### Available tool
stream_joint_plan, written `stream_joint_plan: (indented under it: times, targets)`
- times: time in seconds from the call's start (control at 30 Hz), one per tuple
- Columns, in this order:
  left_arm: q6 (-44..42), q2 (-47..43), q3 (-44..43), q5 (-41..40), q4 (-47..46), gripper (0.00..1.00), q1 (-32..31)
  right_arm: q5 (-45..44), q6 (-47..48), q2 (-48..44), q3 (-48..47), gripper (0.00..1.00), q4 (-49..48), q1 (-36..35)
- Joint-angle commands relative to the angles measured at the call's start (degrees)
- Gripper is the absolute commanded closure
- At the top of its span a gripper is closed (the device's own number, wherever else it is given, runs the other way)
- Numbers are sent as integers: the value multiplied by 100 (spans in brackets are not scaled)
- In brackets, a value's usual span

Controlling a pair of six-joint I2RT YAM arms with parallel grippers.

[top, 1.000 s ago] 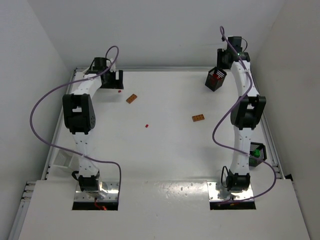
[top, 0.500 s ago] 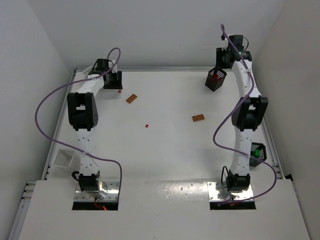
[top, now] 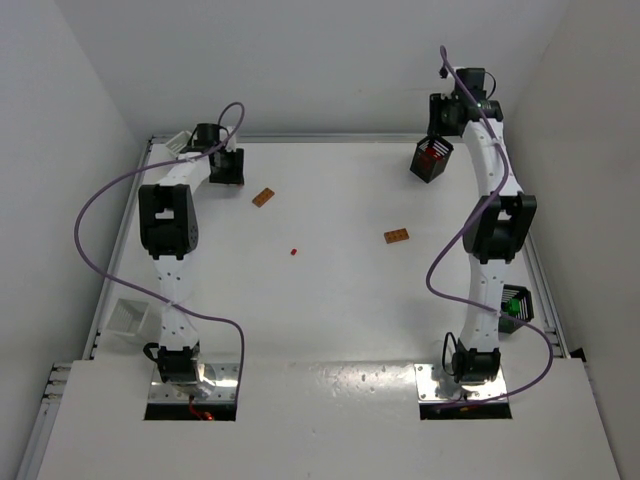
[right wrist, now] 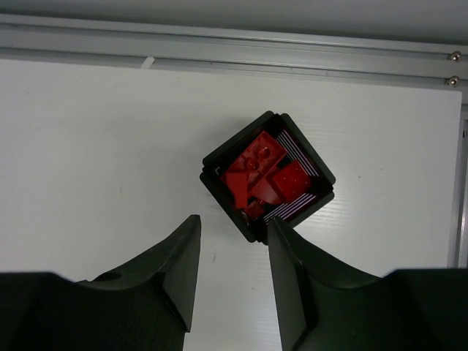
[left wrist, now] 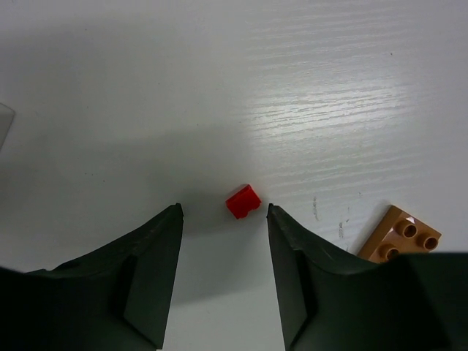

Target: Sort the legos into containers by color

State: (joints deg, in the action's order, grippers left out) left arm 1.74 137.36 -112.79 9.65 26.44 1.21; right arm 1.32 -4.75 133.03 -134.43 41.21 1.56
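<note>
Top external, set against a second ago: finds the left arm lowered toward the table, baring a white basket at lower left; right arm hardly shifted. Left wrist: shows left gripper narrowed yet parted, red brick lying between the tips, orange-brown plate at lower right. Right wrist: shows right gripper parted, holding nothing, above a black basket of red legos. White bench, plain white walls.

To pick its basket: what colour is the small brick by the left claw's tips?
The brick is red, clearest in the left wrist view.
</note>
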Motion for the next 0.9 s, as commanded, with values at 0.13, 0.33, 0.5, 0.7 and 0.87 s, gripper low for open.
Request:
stream_joint_plan:
  times: [0.13,0.33,0.5,0.7,0.87]
  targets:
    - [-270,63,99,-252,-16,48,-182,61,-61,-348,22,58,-96,-95]
    - [-446,116,152,-315,-16,49,-359,61,-61,-348,22,58,-96,-95]
    - [-569,230,100,-455,-16,50,-482,61,-61,-348,22,58,-96,-147]
    - [-569,283,100,-508,-16,56,-482,61,-61,-348,22,58,-96,-147]
    - [-569,283,214,-455,-16,67,-482,61,-61,-295,22,58,-96,-147]
